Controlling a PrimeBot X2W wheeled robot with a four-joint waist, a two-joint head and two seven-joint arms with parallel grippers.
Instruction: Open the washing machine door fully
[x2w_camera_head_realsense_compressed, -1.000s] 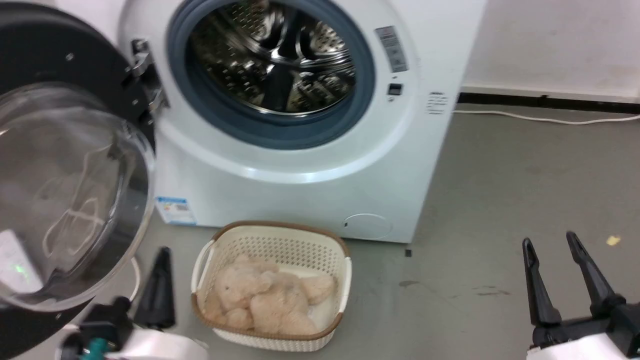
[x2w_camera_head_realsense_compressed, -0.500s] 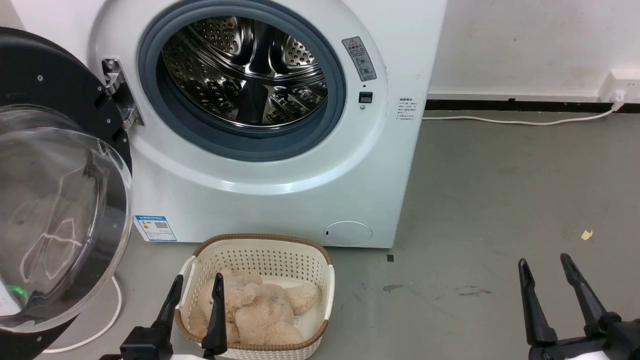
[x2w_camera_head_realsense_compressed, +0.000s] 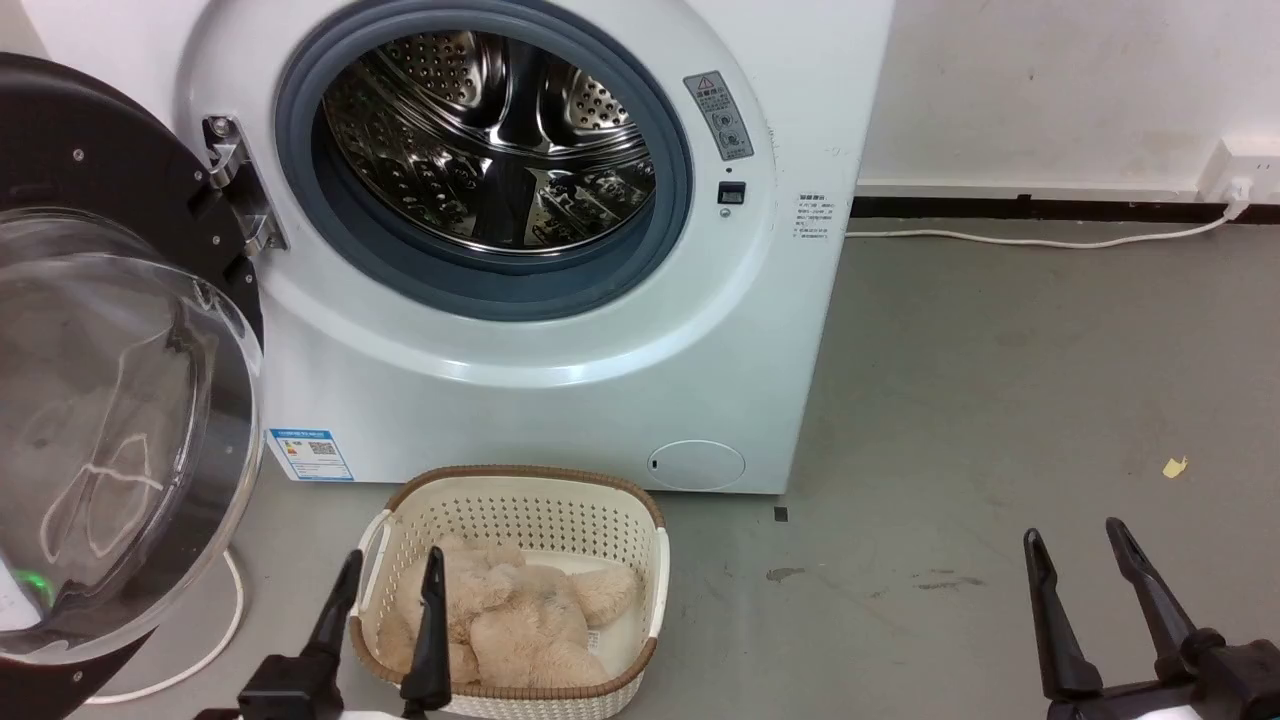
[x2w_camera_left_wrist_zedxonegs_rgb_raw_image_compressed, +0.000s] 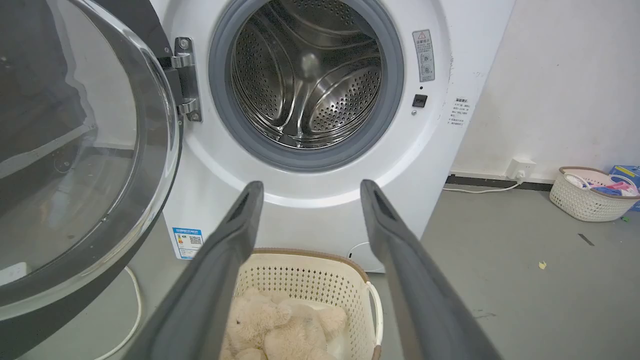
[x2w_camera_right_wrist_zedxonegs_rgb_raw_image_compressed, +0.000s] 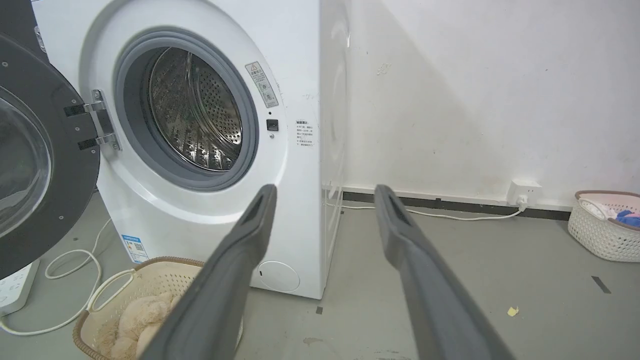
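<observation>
so one washing machine door (x2w_camera_head_realsense_compressed: 110, 420), two spread end effectors.

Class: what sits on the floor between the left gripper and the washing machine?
A cream basket holding a plush toy lies between left gripper and washing machine, in the head view.

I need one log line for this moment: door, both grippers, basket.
door: swung wide open, untouched | left gripper: open, empty | right gripper: open, empty | basket: plush toy inside
</observation>
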